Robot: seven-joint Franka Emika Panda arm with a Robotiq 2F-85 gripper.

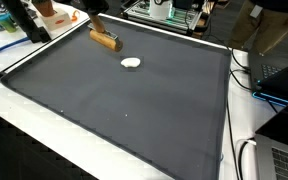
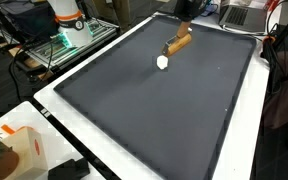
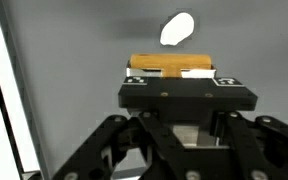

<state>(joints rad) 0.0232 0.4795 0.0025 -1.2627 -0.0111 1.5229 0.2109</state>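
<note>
End effector pinched on the handle of the wooden roller (long axis crosswise to the jaws) high over the desk near its edge — the white oval piece lying just beyond, apart.

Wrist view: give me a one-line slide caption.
Gripper shut on the handle of a wooden roller above the grey mat, a white oval object lying apart beyond it.

In the wrist view the gripper housing covers the near part of the wooden roller and the fingertips; the small white object is too blurred to identify; the arm runs off the top edge in both exterior views
</note>
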